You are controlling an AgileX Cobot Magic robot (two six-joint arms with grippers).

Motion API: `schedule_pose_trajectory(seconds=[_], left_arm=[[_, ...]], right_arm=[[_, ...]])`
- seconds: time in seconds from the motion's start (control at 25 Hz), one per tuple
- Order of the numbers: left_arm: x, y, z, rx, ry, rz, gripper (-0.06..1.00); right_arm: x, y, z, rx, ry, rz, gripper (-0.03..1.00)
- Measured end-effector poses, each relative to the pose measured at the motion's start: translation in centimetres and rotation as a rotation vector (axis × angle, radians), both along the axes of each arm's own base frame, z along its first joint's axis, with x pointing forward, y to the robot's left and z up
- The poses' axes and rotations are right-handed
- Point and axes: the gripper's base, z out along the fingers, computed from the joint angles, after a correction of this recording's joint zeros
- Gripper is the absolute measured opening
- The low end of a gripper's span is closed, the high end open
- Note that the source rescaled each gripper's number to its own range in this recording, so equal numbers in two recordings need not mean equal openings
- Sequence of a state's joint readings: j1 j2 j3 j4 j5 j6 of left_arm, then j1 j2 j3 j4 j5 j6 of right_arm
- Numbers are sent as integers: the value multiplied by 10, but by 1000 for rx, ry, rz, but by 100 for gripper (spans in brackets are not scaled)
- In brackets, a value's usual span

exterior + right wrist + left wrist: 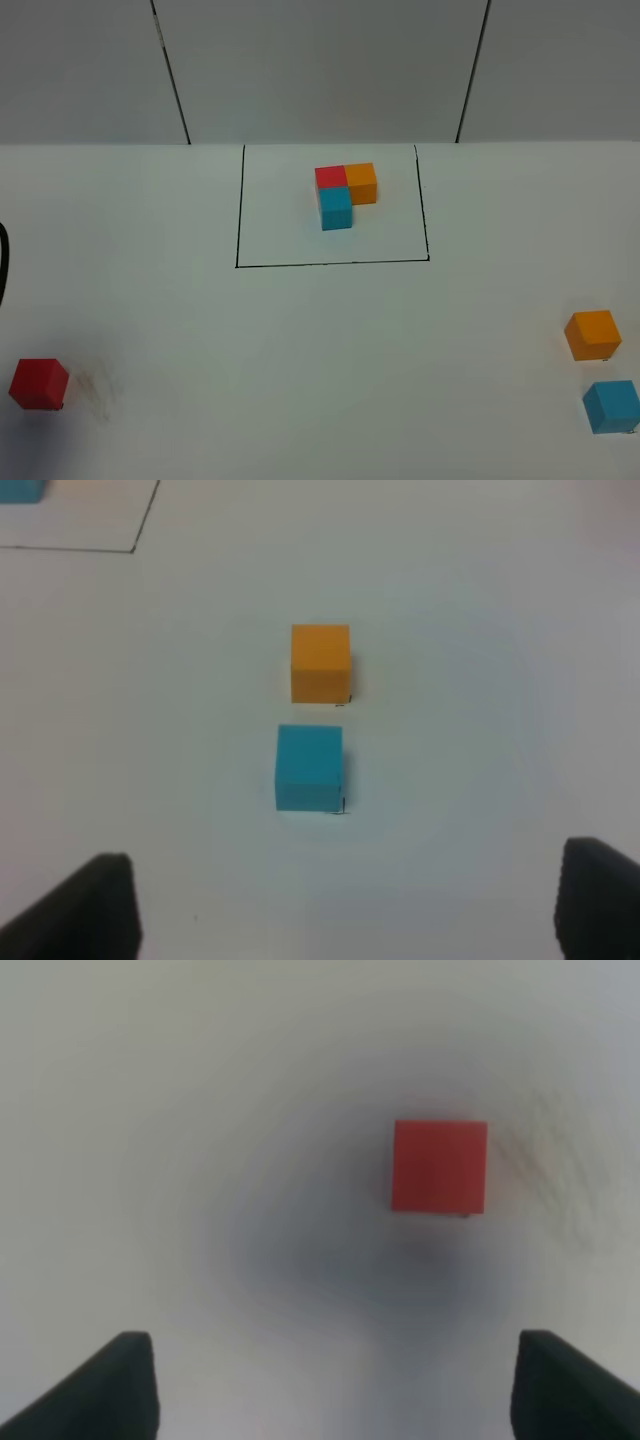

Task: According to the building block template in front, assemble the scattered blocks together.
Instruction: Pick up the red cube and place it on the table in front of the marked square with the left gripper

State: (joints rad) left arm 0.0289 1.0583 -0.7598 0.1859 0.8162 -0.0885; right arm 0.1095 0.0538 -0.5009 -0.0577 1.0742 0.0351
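Jaws wide and empty, the left gripper [340,1392] hovers near a matte red cube [440,1166] and the right gripper [345,910] near a matte orange cube [321,662] and a matte light-blue cube [309,767], likely poised to copy the small three-cube L template [345,194].

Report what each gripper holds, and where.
Nothing is held. Both stand open: the left gripper clear of the red cube, the right gripper clear of the orange cube and blue cube.

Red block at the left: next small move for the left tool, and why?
Probably shift the left tool sideways to centre on the red block before descending. The tool is open and empty, and the block lies off its centreline, not yet between the jaws.
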Motion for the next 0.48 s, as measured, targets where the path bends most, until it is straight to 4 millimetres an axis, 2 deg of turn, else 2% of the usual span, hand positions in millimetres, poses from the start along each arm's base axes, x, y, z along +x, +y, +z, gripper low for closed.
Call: schedule_pose_trajectory(seconds=[0.48], left_arm=[[27,-1,-34,-23,90,-11,78]], right_arm=[[0,0,0,0,0,0,71]])
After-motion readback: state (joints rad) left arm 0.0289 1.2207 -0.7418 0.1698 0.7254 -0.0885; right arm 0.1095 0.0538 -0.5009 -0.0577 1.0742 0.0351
